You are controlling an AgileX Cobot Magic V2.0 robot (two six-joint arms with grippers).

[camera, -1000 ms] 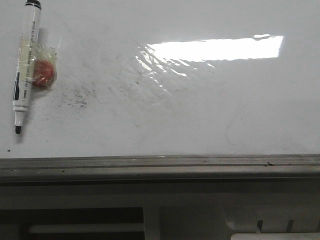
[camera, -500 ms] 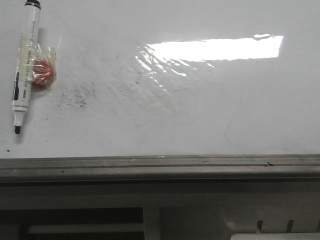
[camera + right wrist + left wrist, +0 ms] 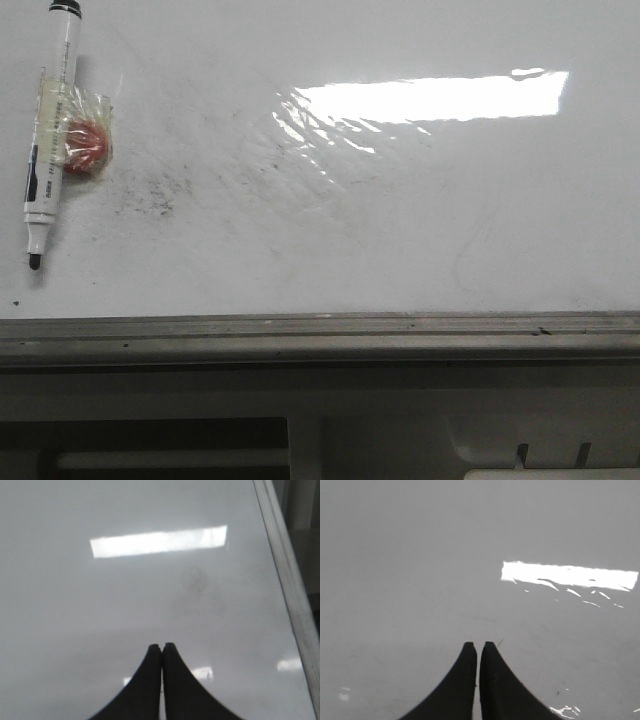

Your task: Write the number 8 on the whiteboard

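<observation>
The whiteboard (image 3: 400,200) lies flat, bearing grey smudges and a bright light reflection (image 3: 430,97) but no drawn figure. A marker (image 3: 48,135) with small unreadable print lies at its left side, a red object in clear wrap (image 3: 85,143) touching it; neither pincer shows in the front view. The left pincer (image 3: 478,647) and right pincer (image 3: 162,647) each hover over bare board, tips pressed together, holding nothing.

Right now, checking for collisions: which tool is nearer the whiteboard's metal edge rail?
Right. The edge rail runs beside the right tool; the left tool has only whiteboard around it, no rail.
</observation>
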